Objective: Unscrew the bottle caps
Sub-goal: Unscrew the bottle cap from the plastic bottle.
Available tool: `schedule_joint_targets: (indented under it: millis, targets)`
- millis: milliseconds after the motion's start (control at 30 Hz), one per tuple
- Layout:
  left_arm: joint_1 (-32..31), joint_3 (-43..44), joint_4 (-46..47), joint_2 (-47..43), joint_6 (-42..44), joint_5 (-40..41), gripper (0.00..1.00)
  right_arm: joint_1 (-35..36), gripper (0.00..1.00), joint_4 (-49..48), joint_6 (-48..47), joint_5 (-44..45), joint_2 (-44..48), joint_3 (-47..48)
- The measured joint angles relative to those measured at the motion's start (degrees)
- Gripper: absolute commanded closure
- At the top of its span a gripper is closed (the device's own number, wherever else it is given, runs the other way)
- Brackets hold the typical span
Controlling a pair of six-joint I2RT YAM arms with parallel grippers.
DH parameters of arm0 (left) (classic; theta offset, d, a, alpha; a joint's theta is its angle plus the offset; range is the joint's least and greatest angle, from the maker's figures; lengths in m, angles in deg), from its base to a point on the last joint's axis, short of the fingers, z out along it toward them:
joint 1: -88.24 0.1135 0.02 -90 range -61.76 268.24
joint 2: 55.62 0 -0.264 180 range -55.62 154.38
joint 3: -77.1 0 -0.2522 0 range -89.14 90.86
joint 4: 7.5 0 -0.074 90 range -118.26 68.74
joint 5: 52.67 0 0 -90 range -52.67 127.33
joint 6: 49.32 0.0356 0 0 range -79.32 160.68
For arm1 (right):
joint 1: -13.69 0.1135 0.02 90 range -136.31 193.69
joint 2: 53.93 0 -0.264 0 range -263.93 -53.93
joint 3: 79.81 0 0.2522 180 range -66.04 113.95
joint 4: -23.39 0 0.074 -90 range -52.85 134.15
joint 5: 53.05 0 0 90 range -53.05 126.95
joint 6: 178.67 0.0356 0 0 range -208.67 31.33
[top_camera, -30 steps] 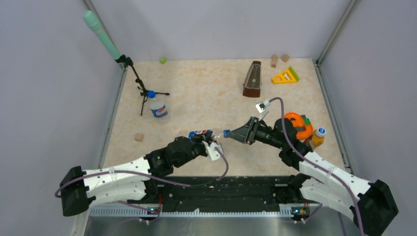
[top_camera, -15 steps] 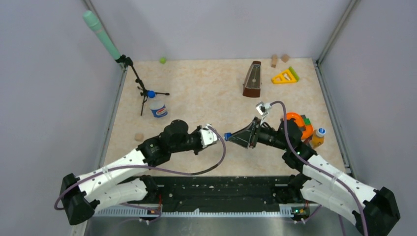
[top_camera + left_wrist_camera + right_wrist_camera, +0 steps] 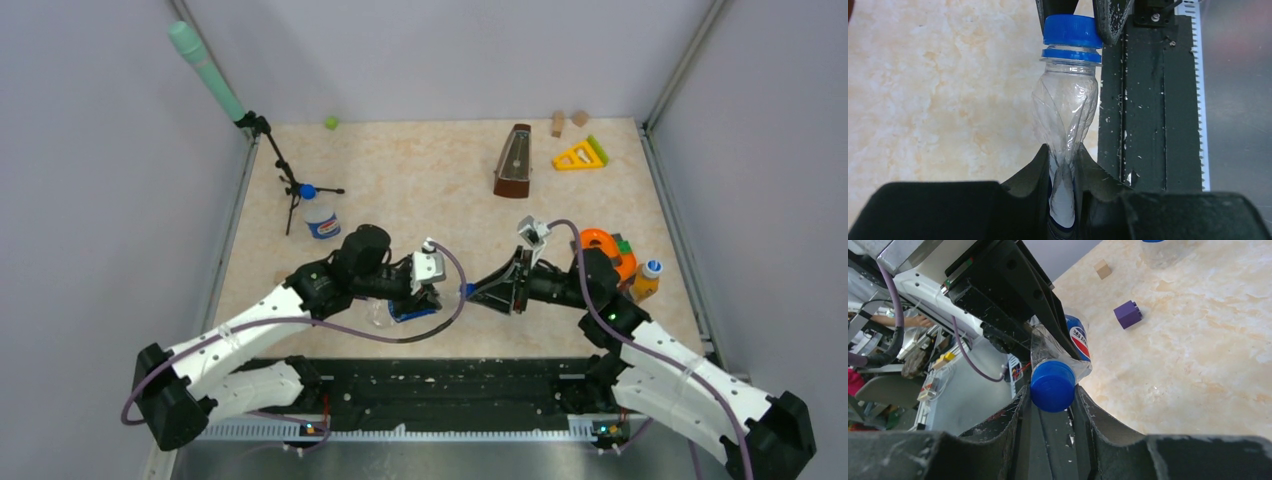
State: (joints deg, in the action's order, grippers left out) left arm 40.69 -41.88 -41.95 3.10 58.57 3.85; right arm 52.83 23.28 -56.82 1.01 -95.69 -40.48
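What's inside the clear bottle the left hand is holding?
Nothing visible: the crumpled bottle looks empty below its blue cap. Its base is hidden inside the left hand, so that part can't be checked.

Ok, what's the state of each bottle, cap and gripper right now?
left gripper: shut on the clear bottle, on its twisted body
right gripper: shut on the held cap
held cap: on the neck, not yet off
clear bottle: crumpled, held between both grippers
tripod-side bottle: upright, blue cap on
orange bottle: upright, pale cap on
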Motion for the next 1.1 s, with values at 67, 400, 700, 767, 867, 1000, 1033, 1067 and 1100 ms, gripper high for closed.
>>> schedule_joint_targets:
  millis: [67, 400, 700, 767, 867, 1000, 1033, 1067, 1100]
  targets:
    - [0.28, 0.31, -0.72, 0.72, 0.0, -1.46, 1.0, 0.02, 0.92, 0.28, -0.72, -0.55, -0.02, -0.15]
    - [0.7, -0.04, 1.44, 1.14, -0.2, 1.27, 1.0, 0.07, 0.44, 1.75, -0.13, 3.65, 0.66, -0.39]
    - [0.52, -8.5, 11.56, -2.45, 2.43, 9.38, 1.0, 0.07, 0.35, 5.33, 4.24, 11.5, 2.38, -0.39]
    - [0.22, -10.16, 13.27, -3.54, 3.41, 11.74, 1.0, 0.07, 0.35, 5.33, 5.81, 12.74, 3.17, -0.39]
    - [-0.9, -11.56, 15.52, -5.05, 5.2, 15.61, 1.0, 0.07, 0.36, 5.44, 7.8, 14.75, 3.41, -0.33]
    - [-3.34, -12.96, 19.56, -6.54, 7.91, 20.44, 1.0, 0.07, 0.36, 6.82, 9.77, 17.35, 1.77, 0.39]
    - [-4.17, -13.51, 20.55, -6.88, 8.61, 21.64, 1.0, 0.07, 0.36, 6.69, 10.38, 17.77, 1.2, 0.48]
    - [-5.22, -14.21, 21.62, -7.21, 9.42, 23.17, 1.0, 0.07, 0.36, 6.51, 11.1, 18.03, 0.63, 0.48]
    - [-6.14, -14.8, 22.38, -7.39, 10.23, 24.5, 1.0, 0.07, 0.36, 6.27, 11.91, 18.14, 0.24, 0.48]
